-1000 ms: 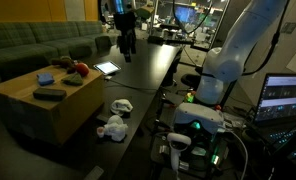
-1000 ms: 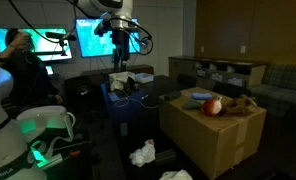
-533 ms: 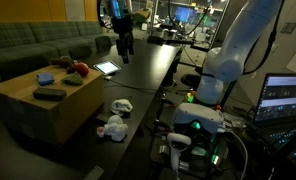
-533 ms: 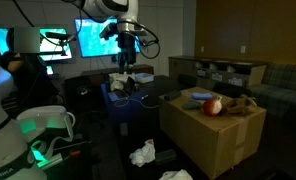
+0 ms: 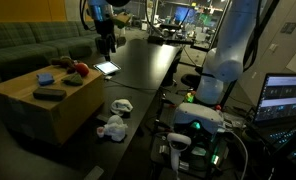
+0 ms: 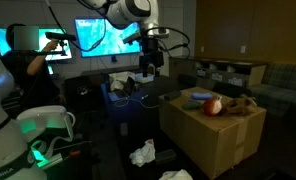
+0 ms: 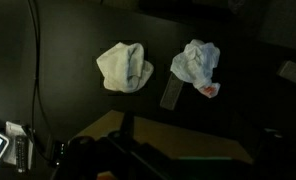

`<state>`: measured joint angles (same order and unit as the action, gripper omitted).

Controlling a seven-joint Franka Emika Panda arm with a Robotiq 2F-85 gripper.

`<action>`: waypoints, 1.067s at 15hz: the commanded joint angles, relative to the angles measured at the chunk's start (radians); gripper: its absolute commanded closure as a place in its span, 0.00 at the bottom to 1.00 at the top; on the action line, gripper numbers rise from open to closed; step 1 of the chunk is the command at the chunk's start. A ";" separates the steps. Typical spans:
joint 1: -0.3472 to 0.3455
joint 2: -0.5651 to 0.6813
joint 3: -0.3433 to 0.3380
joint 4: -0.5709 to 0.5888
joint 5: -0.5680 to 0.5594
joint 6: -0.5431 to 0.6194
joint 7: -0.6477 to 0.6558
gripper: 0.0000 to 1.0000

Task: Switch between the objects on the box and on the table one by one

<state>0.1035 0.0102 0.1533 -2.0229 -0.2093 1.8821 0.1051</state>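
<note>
Two white rags (image 7: pixel 125 67), black table (image 7: pixel 58 40) — gripper (image 5: pixel 107 45) spread

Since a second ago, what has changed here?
The arm swung sideways above the table, carrying the pincer toward the box. The pincer stays open and empty; nothing was taken or let go. The red piece and the rest on the box, and the two rags on the table, have not moved.
</note>
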 commanded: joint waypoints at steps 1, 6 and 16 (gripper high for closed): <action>0.007 0.158 -0.020 0.184 -0.054 0.019 -0.061 0.00; 0.012 0.333 -0.050 0.376 -0.102 0.071 -0.119 0.00; 0.046 0.608 -0.192 0.631 -0.243 0.418 0.023 0.00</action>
<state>0.1179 0.5248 0.0171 -1.5011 -0.4048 2.2185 0.0637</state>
